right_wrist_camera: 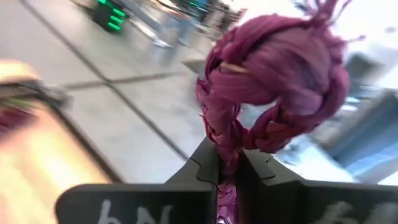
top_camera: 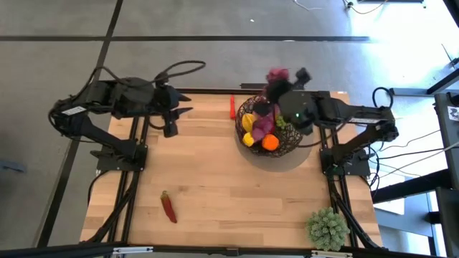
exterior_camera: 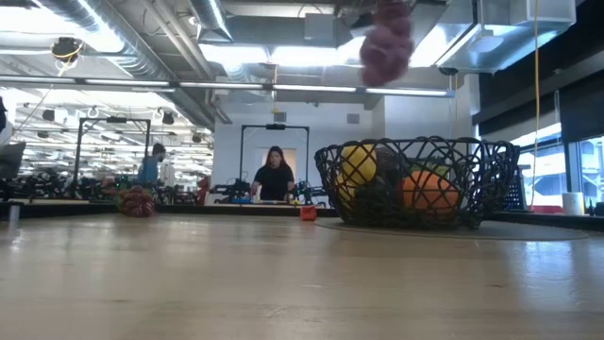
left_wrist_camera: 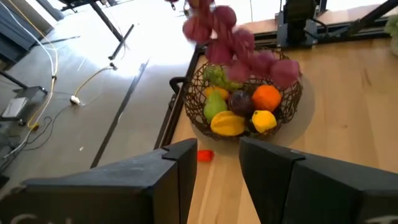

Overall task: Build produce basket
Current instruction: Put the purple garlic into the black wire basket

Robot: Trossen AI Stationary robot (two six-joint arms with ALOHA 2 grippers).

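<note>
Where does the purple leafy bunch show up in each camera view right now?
High view: purple bunch at the basket's far rim.
Low view: blurred, hanging near the top, above the basket.
Left wrist view: blurred, in the air over the basket.
Right wrist view: fills the middle, pinched in the right hand.
Shared landmark: the basket, except in the right wrist view.

Purple leaves pinched between the right gripper's fingers, above a dark basket of fruit.
</note>
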